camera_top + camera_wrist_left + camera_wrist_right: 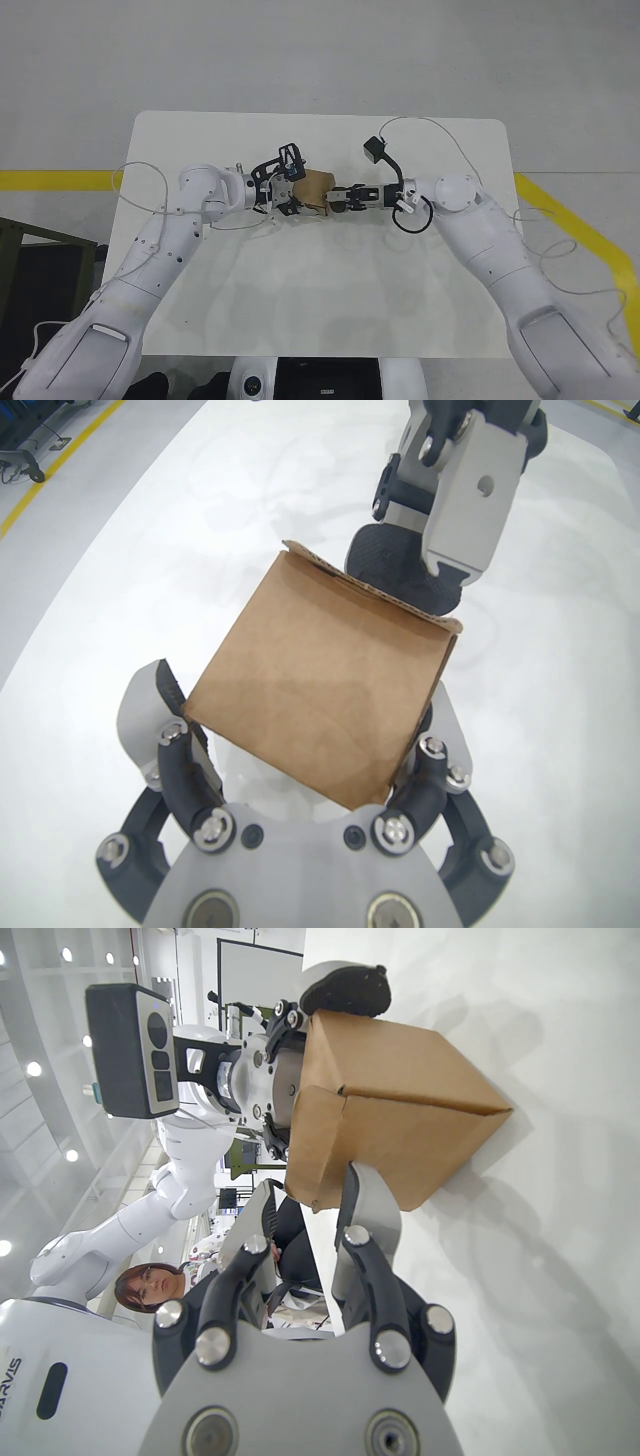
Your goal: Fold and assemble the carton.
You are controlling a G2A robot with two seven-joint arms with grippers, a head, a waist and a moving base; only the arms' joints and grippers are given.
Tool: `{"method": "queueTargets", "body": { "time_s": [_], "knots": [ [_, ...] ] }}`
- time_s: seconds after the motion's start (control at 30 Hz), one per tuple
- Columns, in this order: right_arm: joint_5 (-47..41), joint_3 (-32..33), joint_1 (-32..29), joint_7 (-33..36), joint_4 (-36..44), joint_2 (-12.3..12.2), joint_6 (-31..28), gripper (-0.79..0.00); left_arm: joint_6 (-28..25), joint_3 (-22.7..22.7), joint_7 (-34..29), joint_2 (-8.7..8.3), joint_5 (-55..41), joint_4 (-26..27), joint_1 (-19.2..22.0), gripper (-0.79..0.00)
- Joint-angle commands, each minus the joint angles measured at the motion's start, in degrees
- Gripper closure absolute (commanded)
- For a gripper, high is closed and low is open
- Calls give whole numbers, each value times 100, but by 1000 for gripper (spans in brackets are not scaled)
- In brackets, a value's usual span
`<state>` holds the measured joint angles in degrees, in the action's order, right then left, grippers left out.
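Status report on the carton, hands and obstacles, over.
Left hand open around carton. Right hand closing, one finger against the end flap. Flap partly folded. No obstruction seen.

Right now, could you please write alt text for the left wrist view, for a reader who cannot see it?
A brown carton is between the two fingers of the left gripper over a white table. At its far, open end, a dark padded finger of the right gripper rests against the corrugated edge.
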<state>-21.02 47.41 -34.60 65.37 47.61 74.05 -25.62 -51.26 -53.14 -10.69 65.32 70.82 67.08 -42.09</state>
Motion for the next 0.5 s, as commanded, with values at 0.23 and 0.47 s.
{"method": "queueTargets", "body": {
  "time_s": [0.23, 0.47],
  "knots": [
    [216, -32, 136, -108, -308, 51, 35, -228, -16, 0, -7, 2, 13, 11, -11, -785],
    [389, -23, 205, -146, -396, 64, 70, -175, -23, 0, -16, 4, 17, 14, -17, -785]
  ]
}}
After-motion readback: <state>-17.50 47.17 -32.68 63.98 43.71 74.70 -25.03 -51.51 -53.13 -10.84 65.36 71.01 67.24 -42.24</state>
